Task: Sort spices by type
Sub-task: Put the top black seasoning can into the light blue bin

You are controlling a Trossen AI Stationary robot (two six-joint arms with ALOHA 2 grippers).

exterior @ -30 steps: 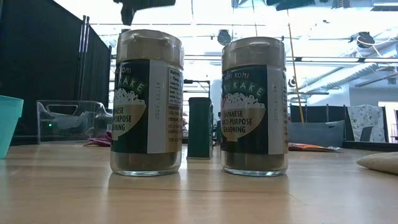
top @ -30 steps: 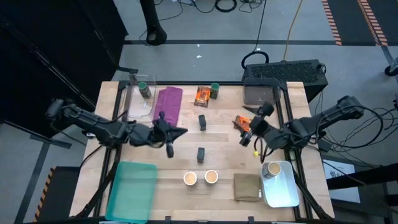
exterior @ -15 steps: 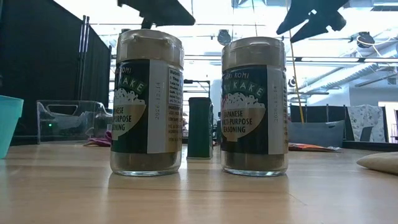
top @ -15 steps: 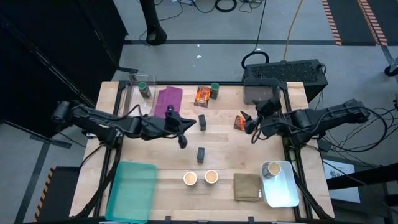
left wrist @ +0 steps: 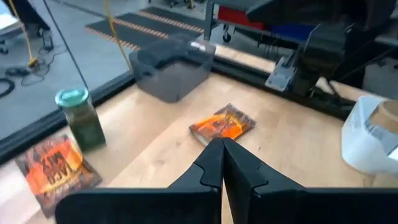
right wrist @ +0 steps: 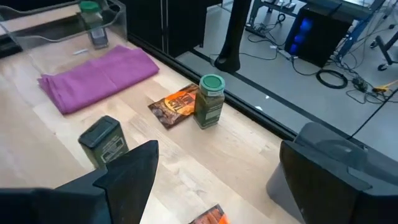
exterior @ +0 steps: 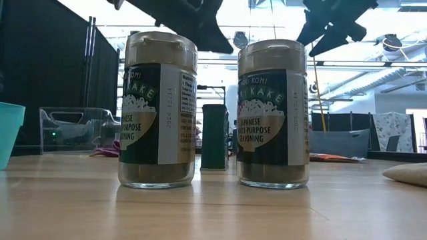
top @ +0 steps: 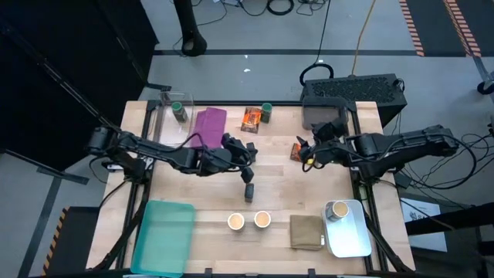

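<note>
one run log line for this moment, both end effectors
left end effector: shut, empty, above dark tin | right end effector: open, over orange packet

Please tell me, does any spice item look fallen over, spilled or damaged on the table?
Nothing stands out. The two tan-topped jars stand upright, as does the green-lidded jar beside the flat orange packet. No spill or damage shows.

I see two tan-topped jars side by side at the tabletop's (top: 282, 185) near edge, a block (top: 249, 191) behind them. A folded cloth (top: 306, 232) lies right of the jars, beside a tray (top: 352, 239) holding another tan-topped jar. At the far edge, a packet (top: 251, 118) touches a jar (top: 266, 113).
</note>
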